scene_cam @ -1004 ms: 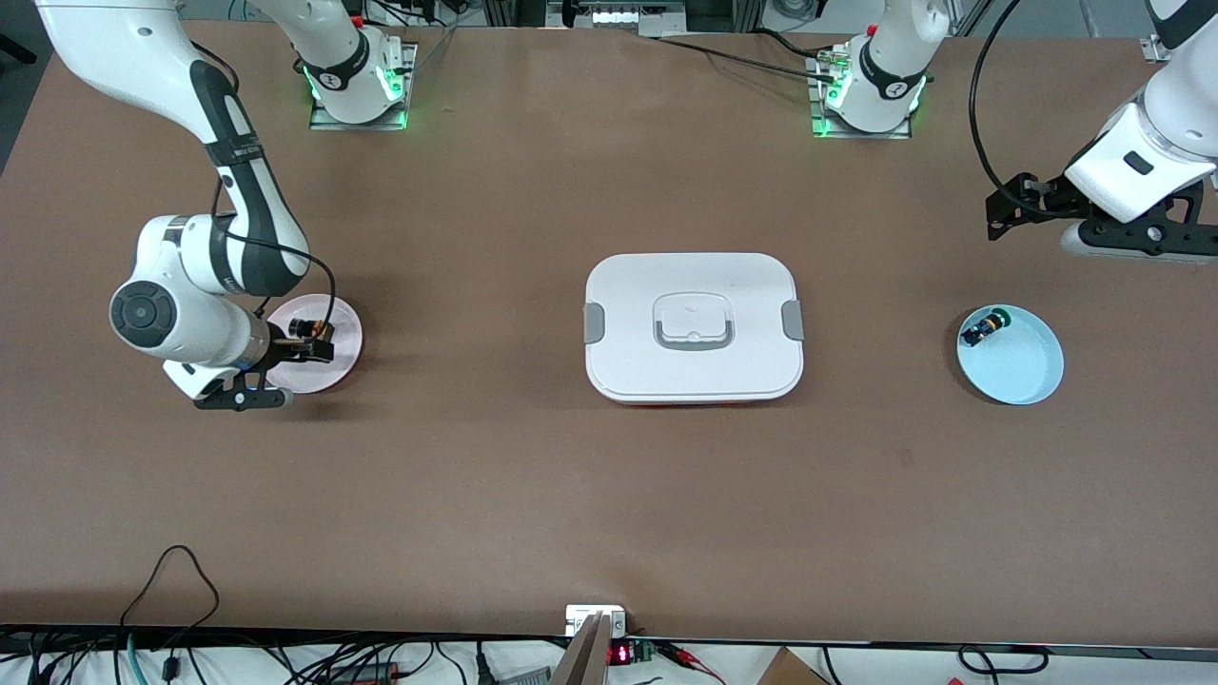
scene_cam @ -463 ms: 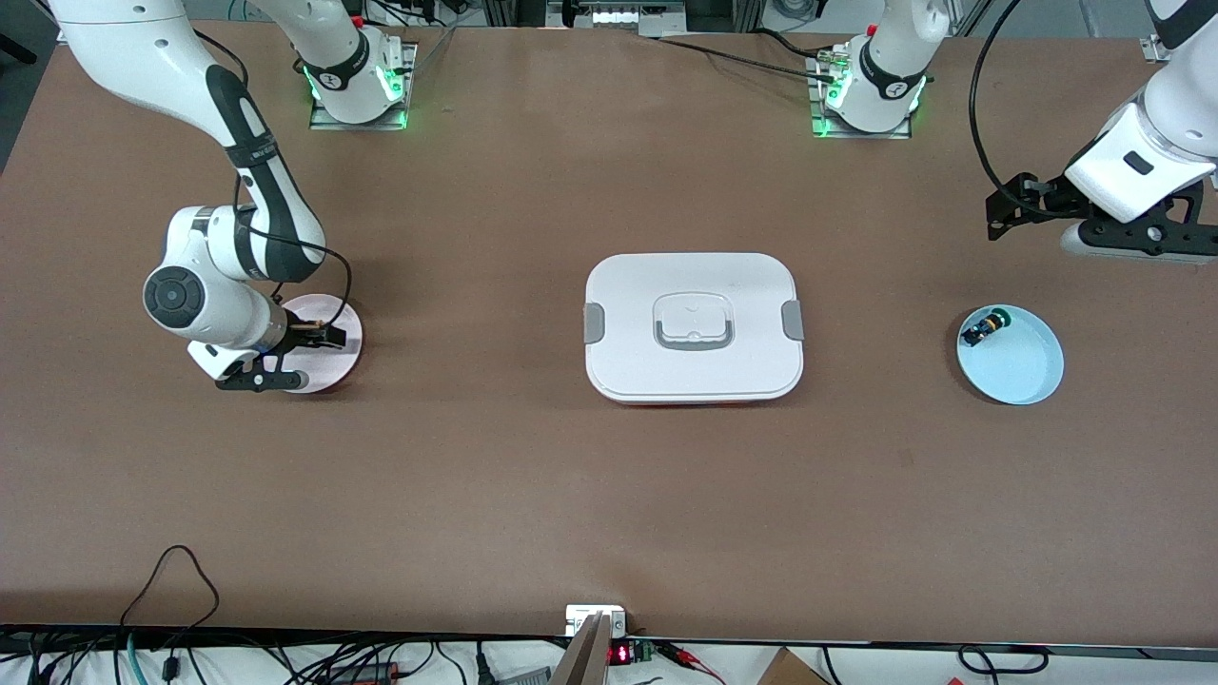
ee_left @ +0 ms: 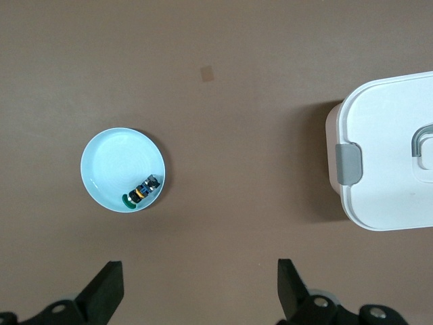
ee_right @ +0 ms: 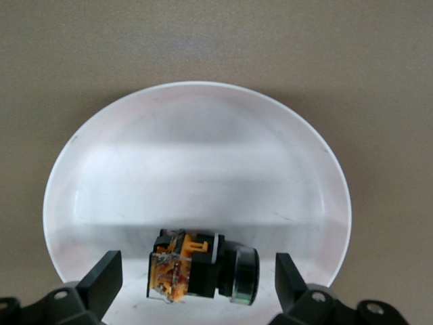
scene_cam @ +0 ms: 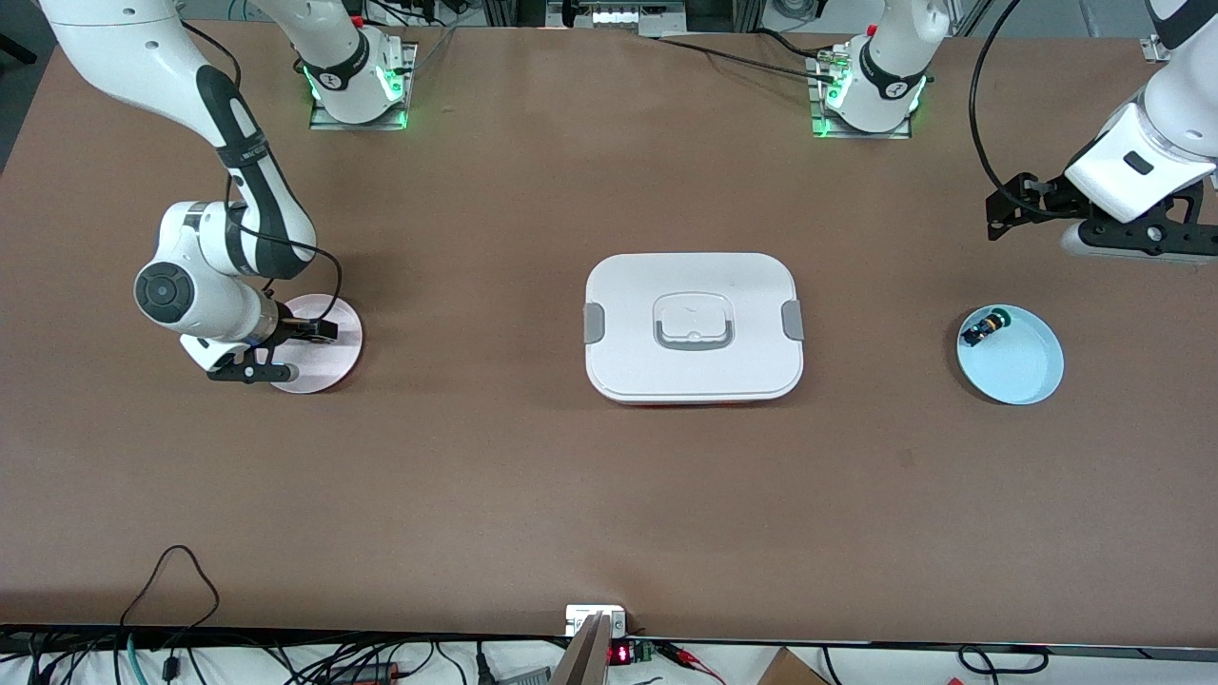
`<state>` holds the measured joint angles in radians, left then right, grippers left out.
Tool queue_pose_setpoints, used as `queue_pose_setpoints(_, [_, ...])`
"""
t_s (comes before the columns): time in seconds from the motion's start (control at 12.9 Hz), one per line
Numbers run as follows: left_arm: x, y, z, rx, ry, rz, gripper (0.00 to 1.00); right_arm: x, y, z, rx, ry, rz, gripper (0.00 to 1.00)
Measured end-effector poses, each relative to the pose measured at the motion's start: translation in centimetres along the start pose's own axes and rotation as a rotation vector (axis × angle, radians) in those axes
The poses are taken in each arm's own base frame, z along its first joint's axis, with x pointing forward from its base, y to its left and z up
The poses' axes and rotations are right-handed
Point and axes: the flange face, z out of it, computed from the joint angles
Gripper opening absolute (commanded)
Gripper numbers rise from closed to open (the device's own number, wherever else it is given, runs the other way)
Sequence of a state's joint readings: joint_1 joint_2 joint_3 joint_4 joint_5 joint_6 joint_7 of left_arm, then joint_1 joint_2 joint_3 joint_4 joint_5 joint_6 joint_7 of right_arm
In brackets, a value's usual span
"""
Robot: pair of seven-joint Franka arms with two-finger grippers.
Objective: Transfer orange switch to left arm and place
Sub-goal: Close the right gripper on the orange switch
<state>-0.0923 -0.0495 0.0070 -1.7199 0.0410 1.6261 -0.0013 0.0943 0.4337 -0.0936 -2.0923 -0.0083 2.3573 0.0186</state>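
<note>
Your right gripper (ee_right: pixel 196 288) is wide open right over the orange switch (ee_right: pixel 201 266), which lies on its side across the gap on the pink plate (scene_cam: pixel 333 366).

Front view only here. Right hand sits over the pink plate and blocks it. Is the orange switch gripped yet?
Observer: Not gripped. The right wrist view shows the orange switch lying on its side on the pink plate, between the open fingers of the right hand, with a gap on each side.
Operator: Left hand ready for the handover?
Observer: It waits. The left wrist view shows the left hand open over bare table, with nothing between its fingers.
</note>
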Motion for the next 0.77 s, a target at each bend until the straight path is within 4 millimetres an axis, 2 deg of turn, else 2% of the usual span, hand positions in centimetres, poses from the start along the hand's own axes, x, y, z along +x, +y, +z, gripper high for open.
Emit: queue_pose_setpoints(0.77, [0.0,0.0,0.0,0.0,0.0,0.0,1.0,-1.1,-0.2,1.7,0.001,0.017,-0.003,1.0])
